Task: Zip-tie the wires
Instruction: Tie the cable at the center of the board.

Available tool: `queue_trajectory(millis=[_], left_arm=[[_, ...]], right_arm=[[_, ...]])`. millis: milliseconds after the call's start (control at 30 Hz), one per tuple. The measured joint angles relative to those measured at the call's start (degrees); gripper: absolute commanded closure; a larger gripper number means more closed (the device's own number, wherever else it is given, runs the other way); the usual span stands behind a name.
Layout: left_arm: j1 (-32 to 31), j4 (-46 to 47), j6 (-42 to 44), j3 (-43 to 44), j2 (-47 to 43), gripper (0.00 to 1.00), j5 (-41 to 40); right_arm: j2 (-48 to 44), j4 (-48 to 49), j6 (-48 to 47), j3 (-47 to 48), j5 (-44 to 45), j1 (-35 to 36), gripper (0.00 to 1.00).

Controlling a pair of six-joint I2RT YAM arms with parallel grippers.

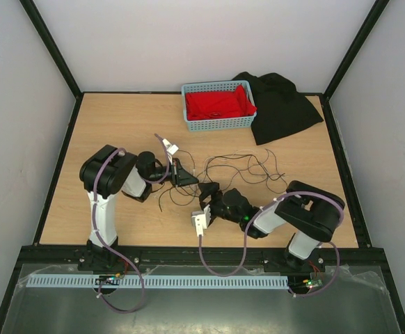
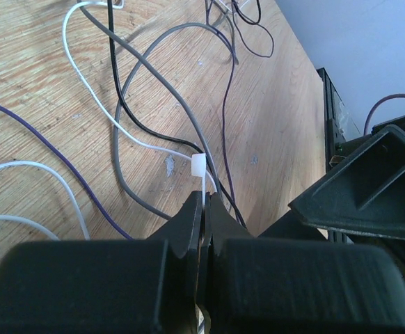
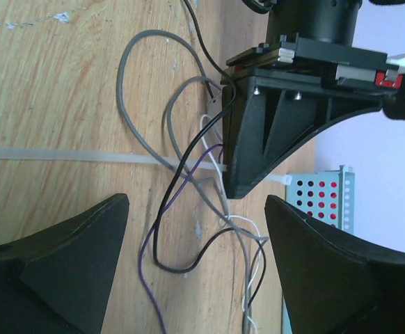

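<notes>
- Wires (image 2: 140, 90): light, limp, bunched just ahead of left gripper (image 2: 202, 202), seemingly clenched on the tie (image 2: 197, 167)
- Right gripper (image 3: 195, 202) gapes; pinch the stiff tie tail ahead of it

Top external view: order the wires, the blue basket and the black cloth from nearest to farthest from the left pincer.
1. Wires, mid-table, just right of the left pincer.
2. Blue basket, beyond it, near the far edge.
3. Black cloth, far right corner, beside the basket.

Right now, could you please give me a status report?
Left end effector shut on zip tie. Right end effector open, empty, facing it. Wires loose on table, not yet tied. Basket well aside.
</notes>
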Motion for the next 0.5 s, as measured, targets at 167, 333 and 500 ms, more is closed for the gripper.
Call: queue_trajectory(millis=[167, 333, 500], left_arm=[[0.0, -1.2, -0.63, 0.33, 0.39, 1.0, 0.42], [0.0, -1.6, -1.27, 0.83, 0.39, 1.0, 0.79], [0.0, -1.84, -1.84, 0.94, 0.39, 1.0, 0.9]], right_arm=[[3.08, 1.44, -2.54, 2.14, 0.35, 0.0, 0.1], [5.84, 2.75, -5.97, 3.93, 1.53, 0.07, 0.1], [7.5, 3.19, -8.83, 5.29, 1.97, 0.11, 0.1]])
